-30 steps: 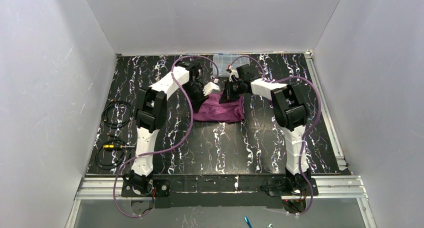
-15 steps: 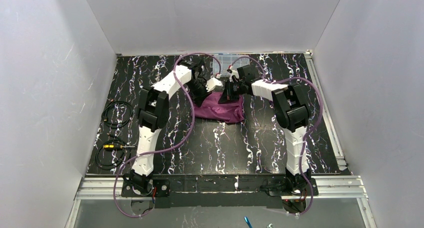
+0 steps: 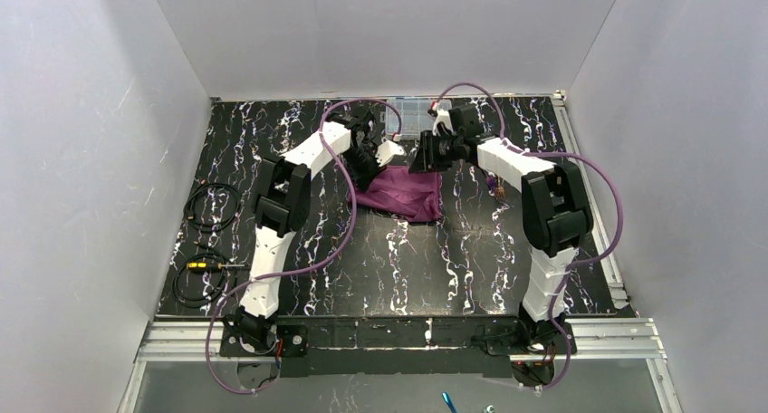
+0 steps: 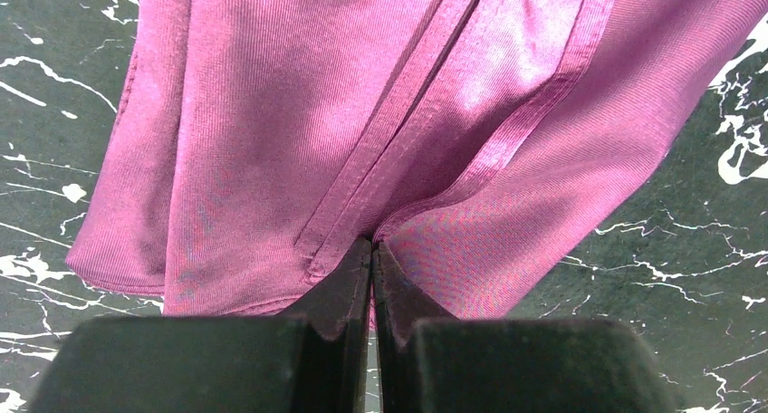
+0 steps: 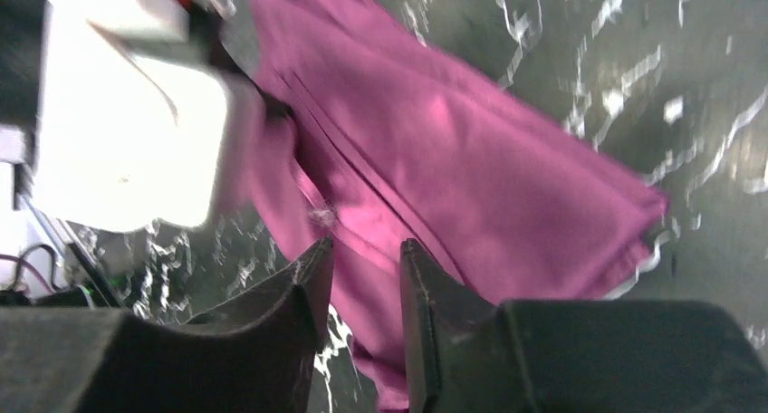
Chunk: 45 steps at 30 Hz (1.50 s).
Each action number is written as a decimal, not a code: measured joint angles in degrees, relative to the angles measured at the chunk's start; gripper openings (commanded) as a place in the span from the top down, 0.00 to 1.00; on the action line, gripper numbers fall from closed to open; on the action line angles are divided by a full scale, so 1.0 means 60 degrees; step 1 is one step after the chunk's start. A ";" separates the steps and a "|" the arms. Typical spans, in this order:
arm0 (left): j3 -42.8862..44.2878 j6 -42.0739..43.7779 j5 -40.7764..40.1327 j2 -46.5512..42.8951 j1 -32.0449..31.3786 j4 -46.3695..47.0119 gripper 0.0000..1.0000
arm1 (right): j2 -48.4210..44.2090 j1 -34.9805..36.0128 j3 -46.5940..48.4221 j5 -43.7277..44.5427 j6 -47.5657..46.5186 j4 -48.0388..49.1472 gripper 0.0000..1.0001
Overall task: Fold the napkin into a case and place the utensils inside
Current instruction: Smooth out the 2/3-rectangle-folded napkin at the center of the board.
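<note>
Starting at the near edge: table (image 3: 398, 268) runs dark and marbled ahead of the arm bases, w/ cable coils (image 3: 196, 266) off on the left side. Mid-table lies the napkin (image 3: 403, 196), a rumpled purple patch. Doubled hem bands in the left wrist view suggest at least one fold is in, but it's not yet narrow or flat enough to hold anything. Just right of it, beside the right forearm, sit the utensils (image 3: 494, 186), prob.: tiny thin sticks, too small to be sure. They lie apart from the cloth, not inside it.

At the napkin's far-left corner the left end effector (image 4: 372, 246) is closed, tips pinching the hem and holding that corner down on the table. Right end effector (image 5: 365, 246) hovers over the far-right part of the cloth, jaws apart, nothing between them. Beyond both, a clear box (image 3: 412, 116) sits at the far edge.

Judgement: folding approx. midway. Left to do: finish the folds, flatten, then pick up both utensils & slide them in.
</note>
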 measured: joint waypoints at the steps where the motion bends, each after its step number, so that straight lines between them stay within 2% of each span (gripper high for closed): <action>1: -0.0025 -0.0025 0.0004 -0.0018 0.0000 0.0047 1.00 | -0.0138 -0.0004 -0.0251 0.0142 -0.0135 -0.0142 0.56; 10: -0.0375 -0.0120 0.0036 -0.0215 0.0000 0.0379 1.00 | -0.1555 0.0015 -0.2233 0.0670 -0.0692 -0.1231 0.37; 12: -0.0441 -0.0131 0.0044 -0.0251 0.0000 0.0423 1.00 | -0.1905 0.0015 -0.2561 0.0554 -0.0681 -0.1224 0.36; 14: -0.0466 -0.0146 0.0040 -0.0266 0.0000 0.0444 1.00 | -0.2044 0.0018 -0.2747 0.0481 -0.0685 -0.1191 0.36; 21: -0.0506 -0.0178 0.0040 -0.0284 0.0000 0.0488 1.00 | -0.2036 0.0033 -0.2849 0.0940 -0.0907 -0.1155 0.55; 23: -0.0517 -0.0200 0.0044 -0.0291 0.0000 0.0506 1.00 | -0.2025 0.0040 -0.2747 0.1348 -0.1107 -0.1315 0.55; 27: -0.0543 -0.0226 0.0040 -0.0306 0.0000 0.0535 1.00 | -0.1942 0.0040 -0.2109 0.2280 -0.1450 -0.1840 0.44; 30: -0.0568 -0.0226 0.0044 -0.0321 0.0000 0.0554 1.00 | -0.2084 0.0040 -0.1894 0.2736 -0.1588 -0.1872 0.41; 35: -0.0637 -0.0222 0.0040 -0.0368 0.0000 0.0594 1.00 | -0.2550 0.0040 -0.2146 0.2597 -0.1450 -0.2018 0.39; 40: -0.0718 -0.0215 0.0040 -0.0408 0.0000 0.0623 1.00 | -0.3209 0.0266 -0.2965 0.2291 -0.1071 -0.2000 0.33; 43: -0.0729 -0.0215 0.0040 -0.0412 0.0000 0.0627 1.00 | -0.3177 0.0550 -0.3111 0.2266 -0.1038 -0.2007 0.35; 45: -0.0729 -0.0215 0.0040 -0.0415 0.0000 0.0627 1.00 | -0.3085 0.0718 -0.3129 0.2269 -0.1038 -0.2000 0.48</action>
